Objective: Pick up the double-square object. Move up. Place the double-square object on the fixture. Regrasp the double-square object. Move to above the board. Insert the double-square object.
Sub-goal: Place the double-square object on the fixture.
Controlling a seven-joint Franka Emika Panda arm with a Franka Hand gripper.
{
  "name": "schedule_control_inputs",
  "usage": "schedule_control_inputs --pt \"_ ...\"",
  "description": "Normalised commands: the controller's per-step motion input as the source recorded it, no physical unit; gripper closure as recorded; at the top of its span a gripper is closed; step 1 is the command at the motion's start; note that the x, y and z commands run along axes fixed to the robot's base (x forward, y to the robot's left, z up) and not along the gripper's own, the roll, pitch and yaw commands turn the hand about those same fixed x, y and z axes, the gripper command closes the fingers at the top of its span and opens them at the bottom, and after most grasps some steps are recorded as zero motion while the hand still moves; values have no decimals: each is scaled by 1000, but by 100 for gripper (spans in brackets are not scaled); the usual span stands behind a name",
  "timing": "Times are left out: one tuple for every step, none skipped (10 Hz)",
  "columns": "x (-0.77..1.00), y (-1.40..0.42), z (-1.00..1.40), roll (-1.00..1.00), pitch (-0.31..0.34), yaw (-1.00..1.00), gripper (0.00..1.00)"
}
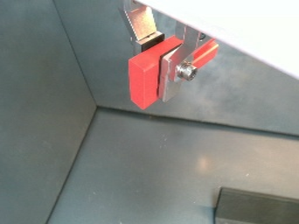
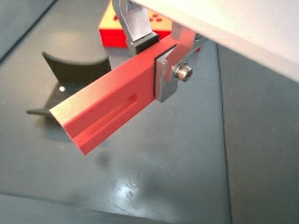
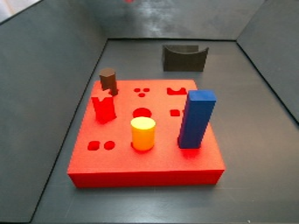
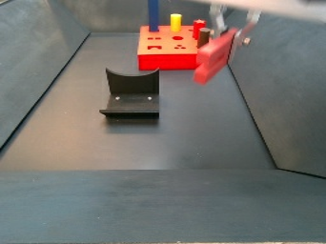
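Note:
My gripper (image 2: pixel 155 59) is shut on the double-square object (image 2: pixel 105 101), a thin plain-red elongated slab that sticks out past the silver fingers. It also shows in a wrist view (image 1: pixel 142 79), end-on between the fingers. In a side view the gripper (image 4: pixel 230 24) holds the slab (image 4: pixel 213 57) in the air, to the right of the fixture (image 4: pixel 130 93) and in front of the board (image 4: pixel 163 59). The fixture, dark with a U notch, also shows in a wrist view (image 2: pixel 76 70) and at the back in a side view (image 3: pixel 184 58). The board (image 3: pixel 128 162) is a big red slab with cut-out holes.
On the board stand a blue block (image 3: pixel 197 118), a yellow cylinder (image 3: pixel 142 133), a red notch-topped peg (image 3: pixel 103 108) and a dark brownish peg (image 3: pixel 108 81). Grey walls enclose the dark floor (image 4: pixel 152 143) on all sides.

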Motion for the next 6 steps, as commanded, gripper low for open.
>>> schedule_control_inputs --pt "789 -1000 -485 -253 79 1000 100" --pt "819 -1000 -546 -250 79 1000 100" --pt "873 -1000 -551 -260 73 1000 100" --pt "1000 -983 -539 -304 64 1000 100" --pt "1000 -792 -419 -335 71 1000 100" --pt "1000 -638 -334 -316 81 857 100"
